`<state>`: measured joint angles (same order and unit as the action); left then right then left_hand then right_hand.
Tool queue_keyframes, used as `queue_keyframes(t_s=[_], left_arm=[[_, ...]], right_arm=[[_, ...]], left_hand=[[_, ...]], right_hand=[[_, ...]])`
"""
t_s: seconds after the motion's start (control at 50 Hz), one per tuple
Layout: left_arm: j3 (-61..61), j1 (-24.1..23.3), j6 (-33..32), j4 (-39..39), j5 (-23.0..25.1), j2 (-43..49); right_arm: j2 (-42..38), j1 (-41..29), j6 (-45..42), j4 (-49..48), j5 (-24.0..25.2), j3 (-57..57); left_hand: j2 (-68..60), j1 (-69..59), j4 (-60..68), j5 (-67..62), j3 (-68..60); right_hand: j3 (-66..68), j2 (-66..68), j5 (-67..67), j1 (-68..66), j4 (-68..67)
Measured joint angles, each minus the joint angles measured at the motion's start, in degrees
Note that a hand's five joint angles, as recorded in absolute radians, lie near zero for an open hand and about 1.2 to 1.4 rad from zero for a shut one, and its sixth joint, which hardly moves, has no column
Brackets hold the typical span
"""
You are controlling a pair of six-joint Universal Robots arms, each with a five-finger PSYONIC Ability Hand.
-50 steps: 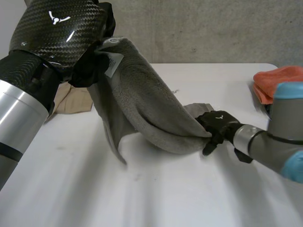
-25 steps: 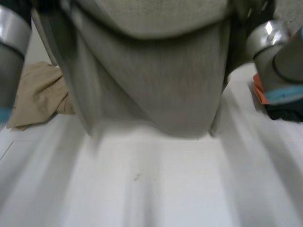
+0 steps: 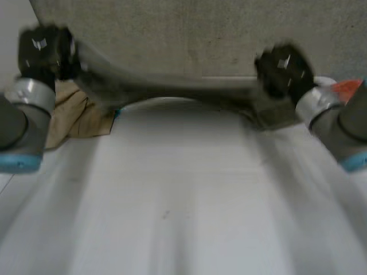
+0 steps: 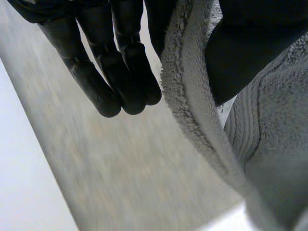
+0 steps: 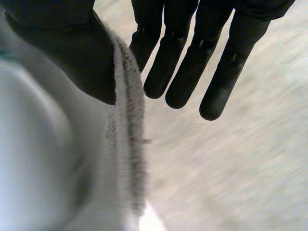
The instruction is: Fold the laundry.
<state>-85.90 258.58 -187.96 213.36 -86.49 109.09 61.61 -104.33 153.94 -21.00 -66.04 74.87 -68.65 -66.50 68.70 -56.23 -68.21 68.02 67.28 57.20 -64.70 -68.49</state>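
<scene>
I see the grey towel (image 3: 172,90) stretched in the air across the top of the frame, above the white worktop (image 3: 183,206). My left robot hand (image 3: 41,50), upper left, pinches one end between its thumb and straight fingers (image 4: 134,62). My right robot hand (image 3: 285,66), upper right, pinches the other end the same way. A tan cloth (image 3: 74,117) lies at the left and an orange cloth (image 3: 351,87) at the far right.

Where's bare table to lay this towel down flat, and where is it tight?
The white table in front of the stretched grey towel, between both arms and out to the near edge, is bare. Crowded at the far sides: a beige cloth by the left hand, an orange cloth beyond the right hand. Each hand pinches one end of the towel.
</scene>
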Motion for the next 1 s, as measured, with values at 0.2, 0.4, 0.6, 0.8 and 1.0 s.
queue_keyframes(t_s=[0.2, 0.4, 0.6, 0.8, 1.0], left_arm=[[-5.09, 0.5, -1.76, 1.05, 1.2, 5.55], [-4.78, 0.3, -2.22, -2.81, 0.29, 1.23], [-6.52, -0.54, -2.21, -4.51, -0.19, -0.37], [-6.96, 1.2, -2.23, -5.04, -0.56, -1.94], [-6.88, 2.64, -2.13, -5.61, -0.36, -2.62]], right_arm=[[-10.18, 0.91, 0.19, 9.62, 0.32, 3.73], [-12.17, 2.26, 13.01, 13.3, -4.92, 1.0], [-11.5, 4.24, 20.19, 19.05, -8.11, 0.39], [-8.26, 6.54, 4.02, 26.75, -2.78, 1.24], [-6.67, 10.08, -18.74, 32.3, 1.92, 5.07]], left_hand=[[0.0, 0.0, 0.0, 0.0, 0.0], [0.0, 0.0, 0.0, 0.0, 0.0], [0.0, 0.0, 0.0, 0.0, 0.0], [0.0, 0.0, 0.0, 0.0, 0.0], [0.0, 0.0, 0.0, 0.0, 0.0]], right_hand=[[-0.47, -0.29, -0.27, 0.0, 0.6], [-34.01, -33.12, -33.99, 30.78, 34.41], [-39.47, -38.98, -40.9, 35.91, 40.72], [-40.87, -40.59, -42.74, 37.74, 42.47], [-40.92, -40.6, -43.11, 37.83, 43.12]])
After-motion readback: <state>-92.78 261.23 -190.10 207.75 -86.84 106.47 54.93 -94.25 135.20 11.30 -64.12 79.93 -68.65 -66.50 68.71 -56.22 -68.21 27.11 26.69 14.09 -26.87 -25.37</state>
